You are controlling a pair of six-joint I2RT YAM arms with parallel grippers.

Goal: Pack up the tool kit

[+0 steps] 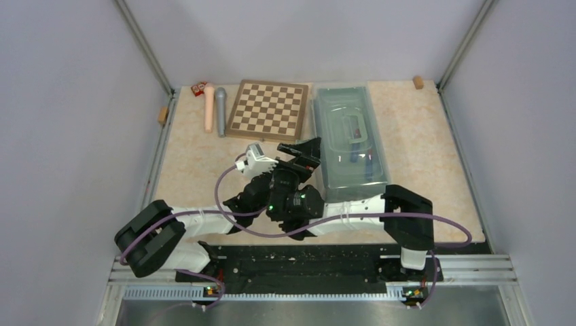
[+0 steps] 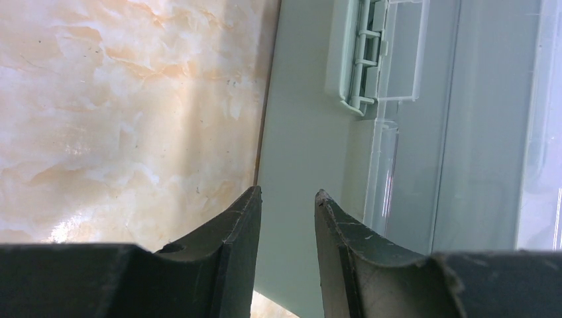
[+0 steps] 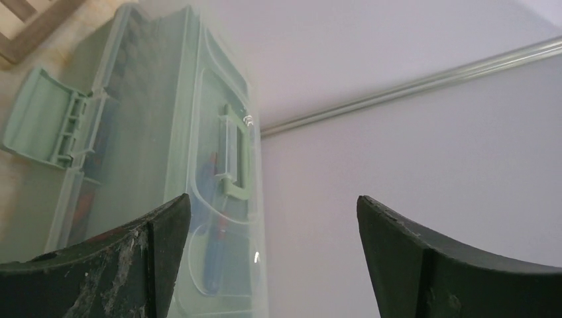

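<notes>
The sage-green toolbox (image 1: 350, 139) lies shut under its translucent lid on the right half of the table. My left gripper (image 1: 302, 151) is at its left long side. In the left wrist view the gripper (image 2: 288, 190) is open by a narrow gap and empty, above the toolbox wall (image 2: 298, 165) and below a side latch (image 2: 361, 59). My right gripper (image 3: 273, 197) is wide open and empty, high up beside the toolbox (image 3: 146, 132). That view shows the top handle (image 3: 235, 156) and a blue and red screwdriver (image 3: 212, 245) through the lid. Small red boxes (image 1: 198, 88) sit at the far left.
A brown chessboard (image 1: 267, 110) lies left of the toolbox. A pink cylinder (image 1: 208, 106) and a grey cylinder (image 1: 221, 111) lie left of it. Small wooden blocks sit at the far right corner (image 1: 418, 82) and the left edge (image 1: 163, 114). Both arms cross in the table's near middle.
</notes>
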